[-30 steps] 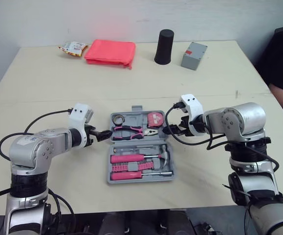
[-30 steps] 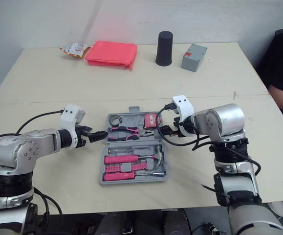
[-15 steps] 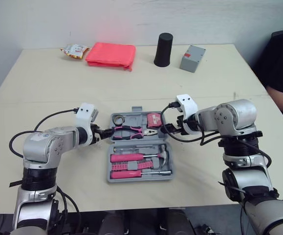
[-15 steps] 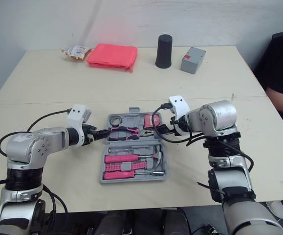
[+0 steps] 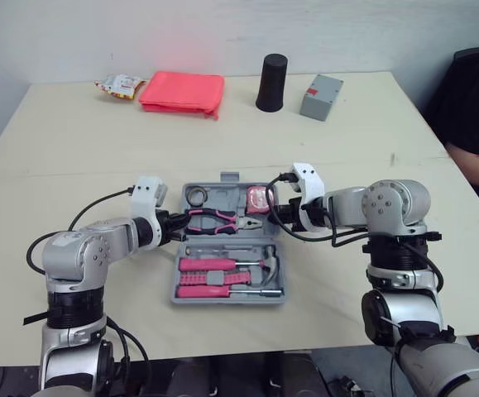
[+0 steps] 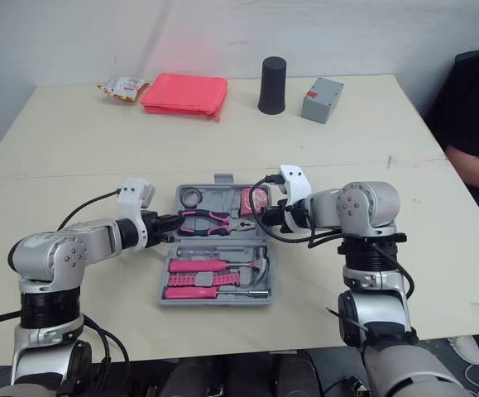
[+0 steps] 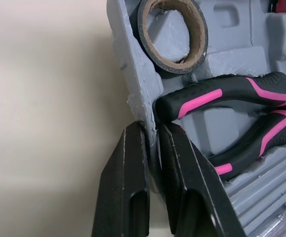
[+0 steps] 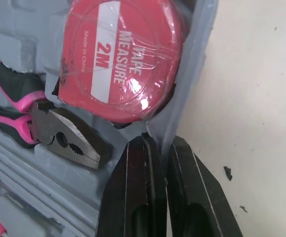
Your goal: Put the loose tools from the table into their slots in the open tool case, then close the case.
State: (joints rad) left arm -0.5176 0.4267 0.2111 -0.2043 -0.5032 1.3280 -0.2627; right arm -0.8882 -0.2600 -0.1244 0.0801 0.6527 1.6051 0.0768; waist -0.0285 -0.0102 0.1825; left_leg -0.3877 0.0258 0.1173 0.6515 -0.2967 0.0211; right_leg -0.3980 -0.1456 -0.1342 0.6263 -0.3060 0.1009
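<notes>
Since both arms have just moved in, your left gripper (image 5: pixel 175 222) and right gripper (image 5: pixel 274 213) pinch, fingers narrow, the far half's side walls of the mid-table tool case (image 5: pixel 229 301); tools (image 5: pixel 214 222) look slotted, so closing's next.

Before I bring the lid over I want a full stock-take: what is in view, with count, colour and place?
tool case: 1, grey, open, mid-table
pliers: 1, black-pink, case's far half
tape roll: 1, black, far half, left corner
tape measure: 1, red, far half, right corner
hammer: 1, pink handle, near half
screwdriver: 1, pink handle, near half, front
folded cloth: 1, red, far left of table
snack packet: 1, multicoloured, left of the cloth
cylinder: 1, black, upright, far centre
box: 1, grey, right of the cylinder
table: 1, beige
person: 1, dark clothing, right edge
left gripper: black, pinching case's left wall
right gripper: black, pinching case's right wall
</notes>
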